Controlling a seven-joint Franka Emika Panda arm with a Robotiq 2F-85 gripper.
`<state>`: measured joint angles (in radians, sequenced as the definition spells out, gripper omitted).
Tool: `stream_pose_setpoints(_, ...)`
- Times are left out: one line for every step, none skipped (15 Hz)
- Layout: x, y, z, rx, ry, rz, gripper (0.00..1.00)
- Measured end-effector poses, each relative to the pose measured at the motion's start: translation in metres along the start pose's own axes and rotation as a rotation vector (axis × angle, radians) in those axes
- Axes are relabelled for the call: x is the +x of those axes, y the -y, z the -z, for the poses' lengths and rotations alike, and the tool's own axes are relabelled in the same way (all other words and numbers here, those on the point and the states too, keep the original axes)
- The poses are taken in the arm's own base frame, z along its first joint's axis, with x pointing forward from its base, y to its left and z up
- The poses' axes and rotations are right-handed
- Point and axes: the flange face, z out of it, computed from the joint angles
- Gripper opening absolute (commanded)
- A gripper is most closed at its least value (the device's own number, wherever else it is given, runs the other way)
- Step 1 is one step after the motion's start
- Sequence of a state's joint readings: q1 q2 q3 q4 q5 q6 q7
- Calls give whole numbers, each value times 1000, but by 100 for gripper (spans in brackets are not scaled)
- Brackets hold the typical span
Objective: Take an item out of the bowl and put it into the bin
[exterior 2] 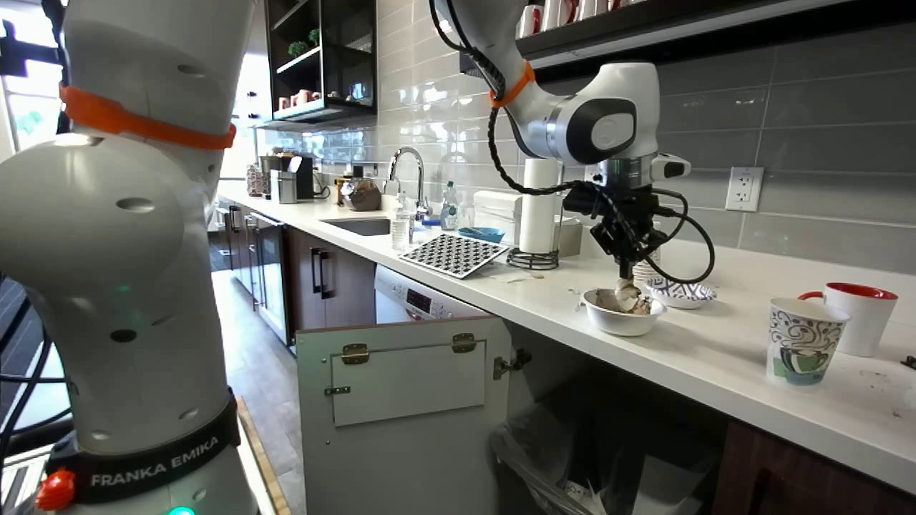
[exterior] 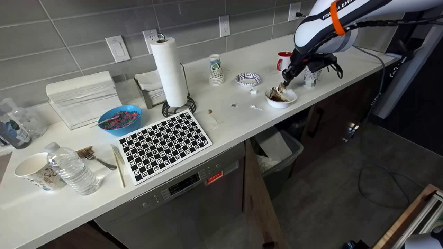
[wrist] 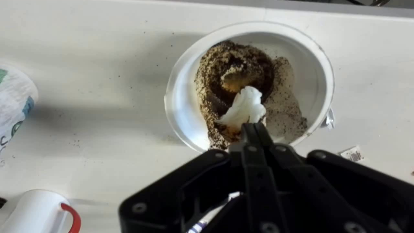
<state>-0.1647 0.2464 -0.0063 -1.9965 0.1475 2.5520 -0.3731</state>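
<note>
The small white bowl (exterior: 282, 104) stands near the counter's front edge; it also shows in an exterior view (exterior 2: 621, 325) and in the wrist view (wrist: 312, 64). Dark brown grounds and a wet brown lump (wrist: 236, 76) lie in it. My gripper (wrist: 255, 127) points down over the bowl, fingertips together on a crumpled white piece stained brown, the item (wrist: 247, 105). The item shows below the fingertips in both exterior views (exterior: 282, 89) (exterior 2: 627, 295). I cannot tell whether it is clear of the heap. The lined bin (exterior: 290, 162) is under the counter, below the bowl.
A paper cup (exterior 2: 805, 343) and a red-and-white mug (exterior 2: 862, 318) stand near the bowl. A patterned bowl (exterior: 248, 79) stands behind it. The open cabinet door (exterior 2: 401, 443) sticks out beside the bin. A paper towel roll (exterior: 169, 72) stands farther along.
</note>
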Motion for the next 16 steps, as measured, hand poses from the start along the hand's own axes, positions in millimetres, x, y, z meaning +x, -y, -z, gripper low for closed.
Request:
stream_pose_setpoints(2, 0, 9, -3, -13, 0, 0)
stream_pose_setpoints(3, 0, 16, -6, -24, 1, 0)
stream_pose_setpoints(4, 1, 22, -7, -34, 1, 0)
stream_pose_setpoints(5, 1, 28, -7, -42, 0, 0)
stream_pose_setpoints(4, 2, 33, -6, -48, 0, 0)
stream_pose_setpoints(3, 4, 38, 0, -50, 1, 0)
stream_pose_setpoints(0, 6, 44, 9, -46, 6, 0)
stream_pose_setpoints(-4, 8, 49, 22, -40, 13, 0)
stream_pose_setpoints(-9, 10, 54, 38, -31, 23, 0)
stream_pose_setpoints(-14, 12, 60, 57, -23, 36, 0)
stream_pose_setpoints(-20, 14, 66, 75, -16, 48, 0)
stream_pose_setpoints(-27, 16, 71, 93, -9, 64, 0)
stream_pose_setpoints(-34, 19, 76, 111, -1, 81, 0)
stream_pose_setpoints(-42, 22, 80, 131, 8, 100, 0)
stream_pose_setpoints(-50, 24, 83, 147, 19, 120, 0)
stream_pose_setpoints(-58, 27, 85, 160, 18, 148, 0)
